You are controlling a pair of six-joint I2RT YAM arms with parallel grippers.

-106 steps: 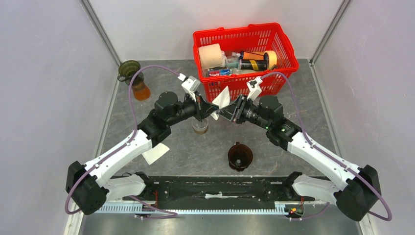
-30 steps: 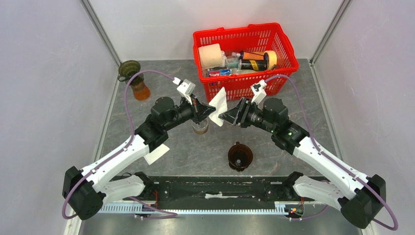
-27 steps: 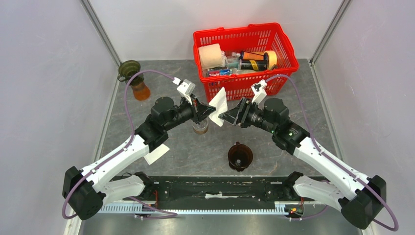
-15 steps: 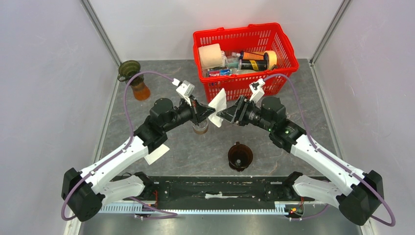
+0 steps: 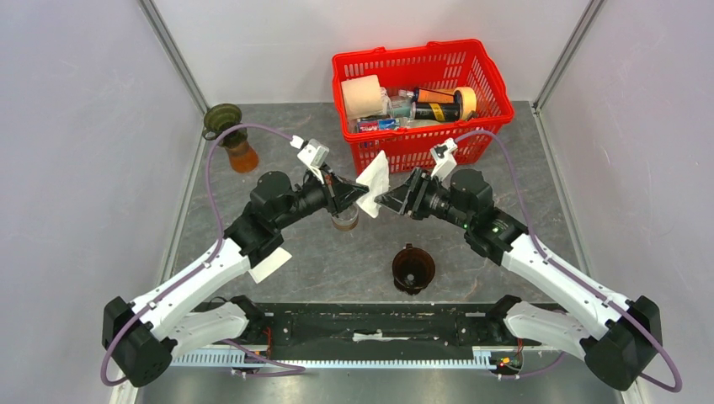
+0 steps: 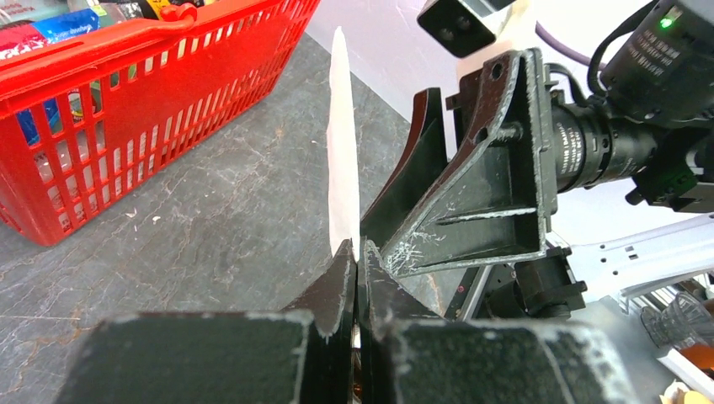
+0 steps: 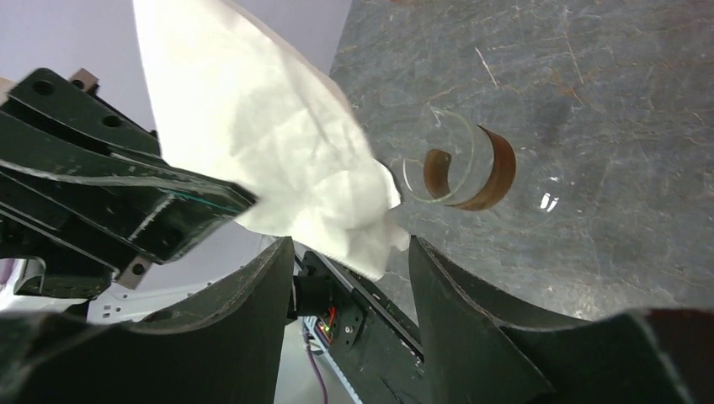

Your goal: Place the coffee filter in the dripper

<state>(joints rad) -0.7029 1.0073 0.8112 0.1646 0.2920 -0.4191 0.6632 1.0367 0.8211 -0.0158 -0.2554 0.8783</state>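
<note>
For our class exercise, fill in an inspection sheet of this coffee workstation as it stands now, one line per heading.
Surface: grey stone-patterned table, no spills seen.
Job's things: white coffee filter held in the air; dark dripper upright on the table, no filter in it yet.
Clutter: red basket of bottles and rolls at the back; glass below the filter; amber carafe back left; white sheet under the left arm.
Grippers: left gripper shut on the filter's edge; right gripper open, fingers either side of the filter's corner.
Cables: purple cables loop along both arms, no snag seen.
Surroundings: pale walls; nothing else seen.
</note>
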